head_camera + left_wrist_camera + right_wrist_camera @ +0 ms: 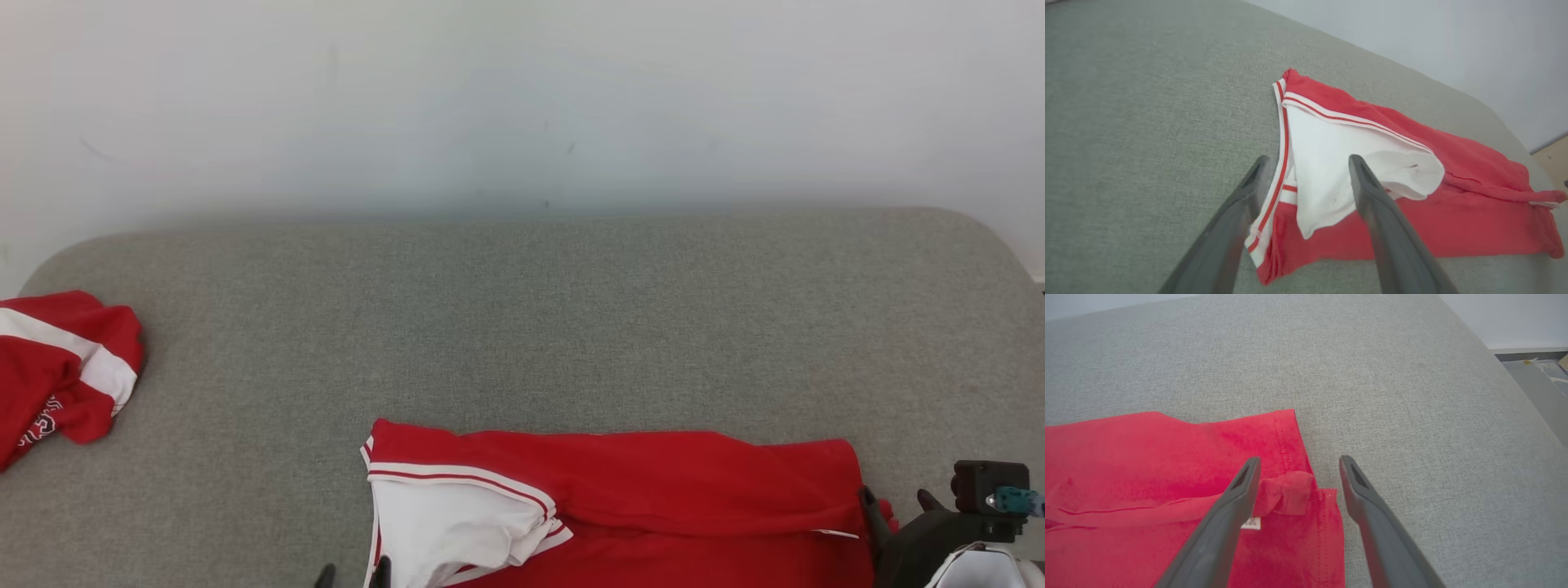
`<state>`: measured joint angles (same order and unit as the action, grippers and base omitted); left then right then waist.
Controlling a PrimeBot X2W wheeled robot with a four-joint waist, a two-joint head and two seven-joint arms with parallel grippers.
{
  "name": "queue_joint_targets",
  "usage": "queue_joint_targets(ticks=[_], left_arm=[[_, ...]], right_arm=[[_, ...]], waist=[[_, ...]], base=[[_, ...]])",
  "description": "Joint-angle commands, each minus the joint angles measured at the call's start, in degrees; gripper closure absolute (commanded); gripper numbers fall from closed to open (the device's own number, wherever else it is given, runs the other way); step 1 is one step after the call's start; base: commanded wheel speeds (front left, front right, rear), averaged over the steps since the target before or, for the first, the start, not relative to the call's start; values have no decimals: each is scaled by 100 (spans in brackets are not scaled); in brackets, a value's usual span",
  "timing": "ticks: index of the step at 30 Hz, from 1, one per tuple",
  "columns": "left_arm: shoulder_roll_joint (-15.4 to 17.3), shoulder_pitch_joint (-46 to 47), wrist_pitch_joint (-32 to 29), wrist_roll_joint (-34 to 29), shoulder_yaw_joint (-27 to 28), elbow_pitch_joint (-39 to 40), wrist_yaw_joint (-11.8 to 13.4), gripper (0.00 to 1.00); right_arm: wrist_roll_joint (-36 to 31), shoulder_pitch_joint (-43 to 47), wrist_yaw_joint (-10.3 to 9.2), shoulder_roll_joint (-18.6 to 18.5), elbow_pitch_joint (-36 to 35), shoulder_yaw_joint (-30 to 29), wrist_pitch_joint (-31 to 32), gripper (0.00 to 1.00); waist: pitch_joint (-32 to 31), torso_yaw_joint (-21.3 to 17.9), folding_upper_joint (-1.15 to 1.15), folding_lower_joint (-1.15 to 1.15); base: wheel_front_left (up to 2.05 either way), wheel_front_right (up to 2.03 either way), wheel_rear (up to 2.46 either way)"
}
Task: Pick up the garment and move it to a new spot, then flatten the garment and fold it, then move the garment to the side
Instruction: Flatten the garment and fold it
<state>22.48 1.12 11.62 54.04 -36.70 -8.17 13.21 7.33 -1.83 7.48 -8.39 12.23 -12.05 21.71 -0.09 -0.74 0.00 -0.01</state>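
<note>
Garment (653,490), red-and-white knit, on grey woven cushion (522,327); left claw (1309,159), right claw (1299,458) agape, empty

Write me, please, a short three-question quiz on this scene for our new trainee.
1. True or false: the left claw is shut on the white sleeve.
2. Seen from the head view, where on the grey surface does the crumpled red garment lie? A: far left. B: far right. C: middle, by the wall.
3. Fill in: the small white label on the spread red garment lies beside the ___ claw.
Key: 1 false, its jaws stand open; 2 A; 3 right claw.
</note>
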Motion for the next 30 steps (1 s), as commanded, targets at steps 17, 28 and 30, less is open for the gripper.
queue_joint_targets(ticks=[17, 28, 30], left_arm=[[89, -151, 358, -1789, 700, 893, -455, 0], [136, -92, 360, -1949, 785, 925, -555, 0], [154, -79, 360, -1977, 791, 937, -519, 0]], right_arm=[[-281, -129, 5, 245, 4, -692, 1104, 0], [-411, -319, 5, 422, 463, -1007, 1169, 0], [-373, -347, 5, 433, 582, -927, 1259, 0]], waist=[[164, 312, 0, 1], [455, 495, 0, 1], [472, 505, 0, 1]], base=[[0, 0, 0], [0, 0, 0], [0, 0, 0]])
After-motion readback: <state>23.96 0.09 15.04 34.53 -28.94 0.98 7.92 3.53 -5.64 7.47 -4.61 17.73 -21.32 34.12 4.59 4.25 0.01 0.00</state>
